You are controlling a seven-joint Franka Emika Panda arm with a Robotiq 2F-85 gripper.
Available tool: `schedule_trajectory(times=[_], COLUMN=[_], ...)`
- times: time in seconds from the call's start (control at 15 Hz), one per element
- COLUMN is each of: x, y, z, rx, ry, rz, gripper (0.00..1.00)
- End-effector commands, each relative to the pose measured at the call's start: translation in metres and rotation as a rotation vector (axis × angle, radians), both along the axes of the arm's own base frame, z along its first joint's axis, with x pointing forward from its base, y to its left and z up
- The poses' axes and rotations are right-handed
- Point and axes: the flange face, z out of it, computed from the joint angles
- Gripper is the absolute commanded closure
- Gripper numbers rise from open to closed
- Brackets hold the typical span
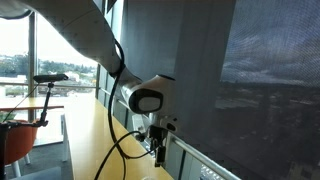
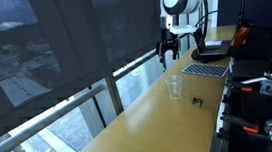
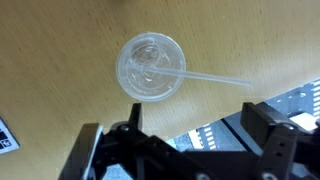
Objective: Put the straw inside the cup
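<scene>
While claw [image 3: 182,150] gapes empty | clear round cup [image 3: 150,68] | thin straw [image 3: 215,77] slanting from it | woodgrain table [image 3: 60,60]

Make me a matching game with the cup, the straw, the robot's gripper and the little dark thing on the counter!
Things:
1. cup
2. straw
3. gripper
4. little dark thing

States:
A. open, holding nothing, above the cup
B. clear, standing upright on the wooden counter
C. lying on the counter beside the cup
D. reaching from the cup out past its rim

Pairs: 1-B, 2-D, 3-A, 4-C
</scene>
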Motion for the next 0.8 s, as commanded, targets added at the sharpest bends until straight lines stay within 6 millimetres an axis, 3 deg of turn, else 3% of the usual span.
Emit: schedule_trajectory(times=[0.0, 0.73], x=[-0.004, -0.005], y=[0.008, 0.044], z=[0.000, -0.032], rx=[0.026, 0.028], ry=[-0.002, 0.042], rz=[0.011, 0.059], gripper=[0.00, 0.00])
